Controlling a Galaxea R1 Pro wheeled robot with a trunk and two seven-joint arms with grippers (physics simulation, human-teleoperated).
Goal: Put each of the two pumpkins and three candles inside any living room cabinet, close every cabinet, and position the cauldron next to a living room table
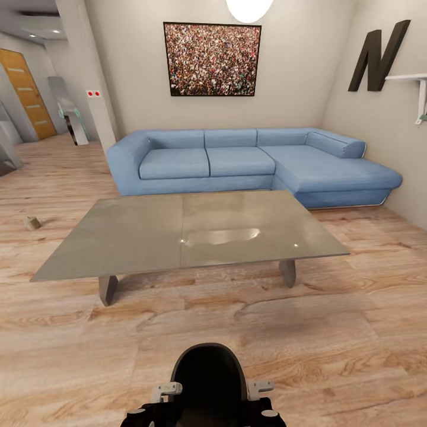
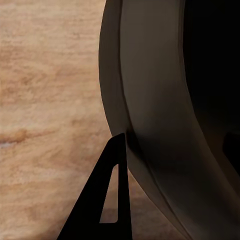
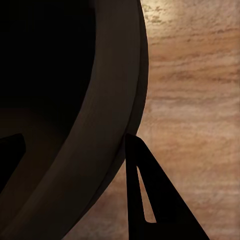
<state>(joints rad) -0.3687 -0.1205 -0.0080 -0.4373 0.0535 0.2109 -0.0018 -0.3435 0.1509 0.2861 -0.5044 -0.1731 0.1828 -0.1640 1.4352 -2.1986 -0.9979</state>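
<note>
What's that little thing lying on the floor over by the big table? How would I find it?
Find the blue sofa, then the grey low table in front of it. Past the table's left end, alone on the wooden floor, sits a small tan lump, too small to identify.

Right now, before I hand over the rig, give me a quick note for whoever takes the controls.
Left claw: shut on the cauldron, straddling its rim.
Right claw: the same on the opposite side.
The cauldron is carried low in front of the robot, over the wood floor, short of the grey table.
A small pale object lies on the floor left of the table; too small to identify.
Left: set the cauldron down beside the table. Pumpkins, candles and cabinet doors can't be confirmed from here.
</note>
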